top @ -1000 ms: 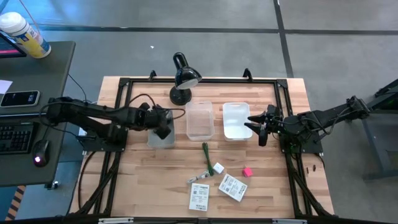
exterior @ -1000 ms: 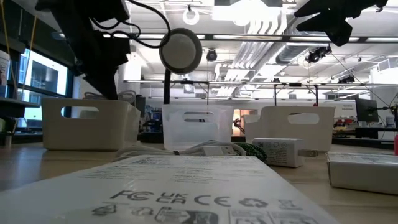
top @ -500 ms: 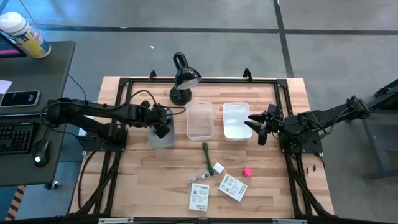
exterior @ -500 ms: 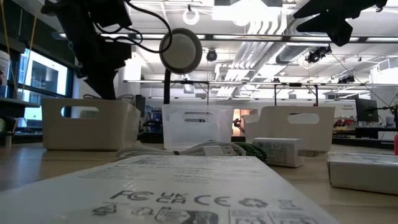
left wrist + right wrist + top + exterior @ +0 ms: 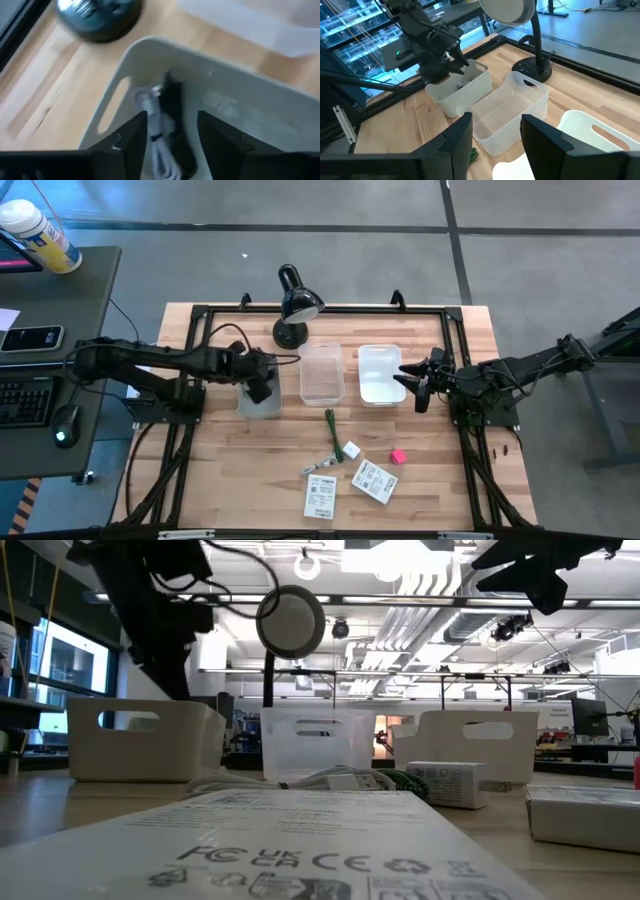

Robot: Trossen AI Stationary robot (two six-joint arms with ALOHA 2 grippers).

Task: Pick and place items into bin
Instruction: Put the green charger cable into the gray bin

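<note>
My left gripper (image 5: 260,380) hangs open just above the left pale bin (image 5: 257,398). A black cord (image 5: 176,107) and a white cord (image 5: 151,127) lie on the bin's floor below its fingers, touching neither. My right gripper (image 5: 417,386) hovers open with nothing between its fingers (image 5: 496,125), beside the white bin (image 5: 380,373) on the right. On the wood nearer the front lie a green cord (image 5: 332,428), a small white block (image 5: 351,450), a pink cube (image 5: 397,456) and two white printed packets (image 5: 320,497) (image 5: 373,480).
A clear bin (image 5: 321,373) stands between the two others. A black desk lamp (image 5: 295,305) stands behind them. Black frame rails (image 5: 200,340) border the table. A small pale item (image 5: 320,467) lies by the green cord's near end.
My left gripper has opened and turned a little above the left bin. My right arm has kept still.
</note>
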